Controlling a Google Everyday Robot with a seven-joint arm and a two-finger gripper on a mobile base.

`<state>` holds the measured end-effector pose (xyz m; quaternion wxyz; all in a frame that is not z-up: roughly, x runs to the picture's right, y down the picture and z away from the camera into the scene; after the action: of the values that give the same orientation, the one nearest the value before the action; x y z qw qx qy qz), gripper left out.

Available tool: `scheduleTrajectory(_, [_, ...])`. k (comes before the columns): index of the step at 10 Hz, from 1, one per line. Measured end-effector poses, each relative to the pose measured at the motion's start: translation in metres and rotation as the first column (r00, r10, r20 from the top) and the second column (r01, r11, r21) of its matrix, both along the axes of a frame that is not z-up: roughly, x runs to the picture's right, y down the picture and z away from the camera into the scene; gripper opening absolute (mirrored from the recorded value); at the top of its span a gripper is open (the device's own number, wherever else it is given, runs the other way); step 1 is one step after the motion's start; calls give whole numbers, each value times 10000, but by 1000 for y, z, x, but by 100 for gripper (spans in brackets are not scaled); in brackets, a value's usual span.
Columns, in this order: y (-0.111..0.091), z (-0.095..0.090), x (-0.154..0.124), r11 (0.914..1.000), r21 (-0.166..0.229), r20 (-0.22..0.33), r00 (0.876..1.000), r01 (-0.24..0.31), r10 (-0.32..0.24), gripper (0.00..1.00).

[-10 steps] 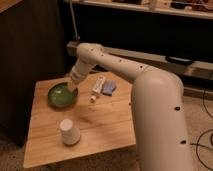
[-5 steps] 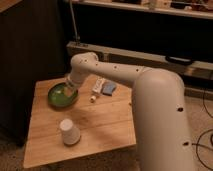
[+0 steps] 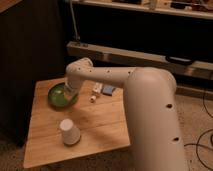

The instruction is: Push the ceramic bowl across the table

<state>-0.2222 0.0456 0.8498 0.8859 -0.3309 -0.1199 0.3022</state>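
The green ceramic bowl (image 3: 60, 96) sits on the far left part of the light wood table (image 3: 100, 125). My gripper (image 3: 69, 91) reaches down at the bowl's right rim, touching or just over it. My white arm (image 3: 120, 80) stretches from the right across the table's far side and hides the bowl's right edge.
An upturned white cup (image 3: 69, 132) stands on the table's near left. A small white bottle (image 3: 96, 88) and a blue packet (image 3: 108, 90) lie at the far edge, with a tiny white piece (image 3: 92, 99) beside them. A dark cabinet (image 3: 25, 50) stands left.
My gripper has moved left and down onto the bowl's right rim. The bowl has stayed in place.
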Motion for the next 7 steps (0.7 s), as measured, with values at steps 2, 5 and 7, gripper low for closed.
scheduleTrajectory(2, [-2,10,-2,9999,0,24,9999,-154,154,18])
scheduleTrajectory(5, [-6,20,-10,9998,-87,65,9998,-198,198,18])
scheduleTrajectory(7, [-1,31,-15,9994,-289,37,9999,-162,164,18])
